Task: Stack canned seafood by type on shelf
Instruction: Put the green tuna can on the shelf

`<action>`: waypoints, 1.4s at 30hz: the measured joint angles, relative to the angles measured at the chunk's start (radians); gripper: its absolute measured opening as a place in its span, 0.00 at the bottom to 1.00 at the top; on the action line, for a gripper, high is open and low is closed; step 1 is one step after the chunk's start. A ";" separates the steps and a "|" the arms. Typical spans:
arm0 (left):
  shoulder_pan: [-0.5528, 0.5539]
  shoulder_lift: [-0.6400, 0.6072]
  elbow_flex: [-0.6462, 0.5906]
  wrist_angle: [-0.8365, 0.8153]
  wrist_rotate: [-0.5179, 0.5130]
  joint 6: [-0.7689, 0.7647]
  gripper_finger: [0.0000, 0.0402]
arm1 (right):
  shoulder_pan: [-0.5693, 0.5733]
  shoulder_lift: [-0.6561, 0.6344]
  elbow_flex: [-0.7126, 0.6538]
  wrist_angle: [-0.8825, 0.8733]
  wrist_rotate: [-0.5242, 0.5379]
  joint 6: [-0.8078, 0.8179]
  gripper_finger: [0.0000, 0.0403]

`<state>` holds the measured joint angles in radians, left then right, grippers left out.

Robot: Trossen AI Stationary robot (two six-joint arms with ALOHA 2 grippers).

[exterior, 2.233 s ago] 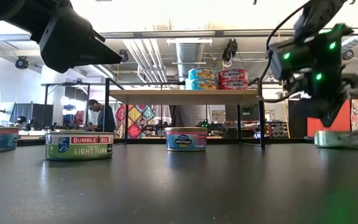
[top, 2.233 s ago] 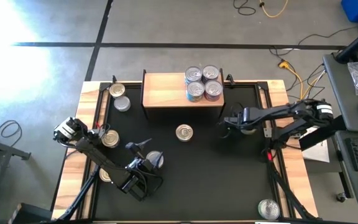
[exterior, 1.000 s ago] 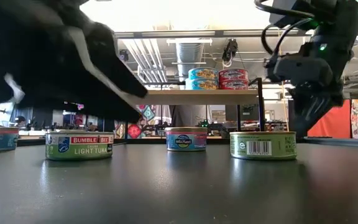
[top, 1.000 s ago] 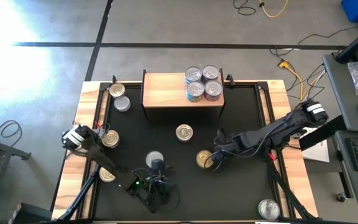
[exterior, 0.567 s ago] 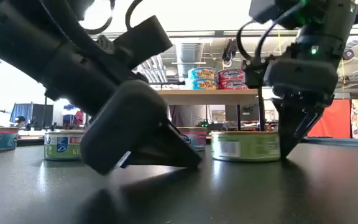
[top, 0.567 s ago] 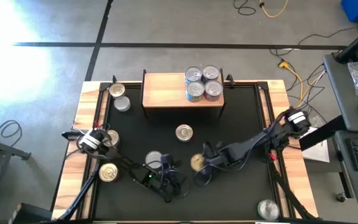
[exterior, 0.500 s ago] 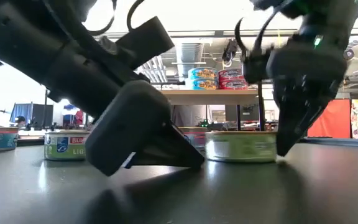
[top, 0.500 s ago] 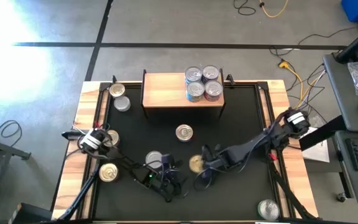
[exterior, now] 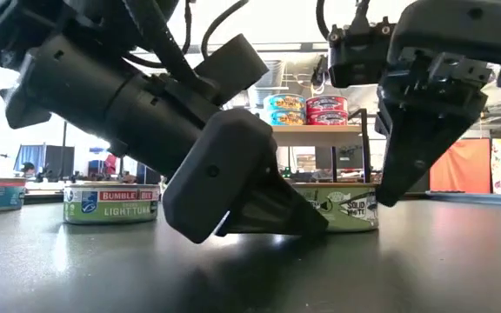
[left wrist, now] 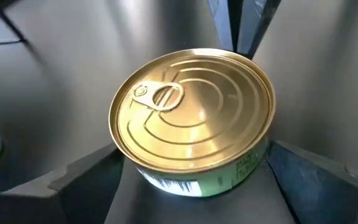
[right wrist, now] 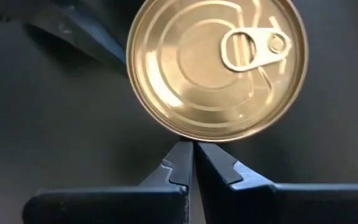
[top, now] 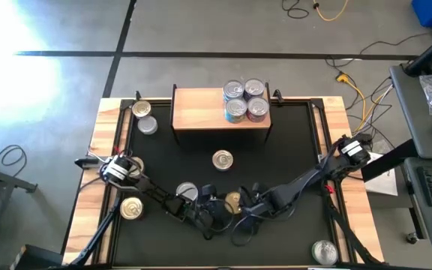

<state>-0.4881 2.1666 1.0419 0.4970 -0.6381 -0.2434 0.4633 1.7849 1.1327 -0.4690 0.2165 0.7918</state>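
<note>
Free room and obstacles, desk (top: pixel 298 142):

- Front centre: crowded. Left gripper (top: pixel 214 212) and right gripper (top: pixel 240 212) meet over the gold-lidded can (top: pixel 232 200); left fingers (left wrist: pixel 73 180) stand wide on either side of it, right fingers (right wrist: pixel 179 163) pressed together, tips at its rim. A silver-lidded can (top: pixel 186 192) sits just beside the left arm.
- Centre: one lone can (top: pixel 222 160); open black surface around it.
- Right half: clear but for the right arm crossing diagonally and a can (top: pixel 323 252) at the front right corner.
- Left edge: four cans along the wooden border.
- Shelf (top: pixel 201 112): left part bare; four stacks of cans (top: pixel 245 100) clustered at its right.
</note>
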 joint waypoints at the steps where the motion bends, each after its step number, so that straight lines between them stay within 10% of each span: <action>1: 0.005 0.002 -0.006 0.027 0.019 0.018 0.95 | 0.000 0.005 0.003 0.000 -0.001 -0.001 0.03; 14: 0.050 0.138 -0.088 0.600 0.188 0.121 0.95 | -0.002 0.046 0.005 0.009 -0.011 -0.007 0.03; 27: 0.051 0.193 -0.063 0.724 0.152 0.118 0.89 | -0.001 0.041 0.005 0.012 -0.024 -0.009 0.03; 42: 0.055 -0.453 -0.378 0.423 0.051 0.278 0.88 | 0.021 -0.121 0.183 -0.119 0.141 -0.192 0.03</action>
<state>-0.4326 1.7137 0.6637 0.9202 -0.5869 0.0350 0.4844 1.6643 1.3158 -0.5879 0.3572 0.5996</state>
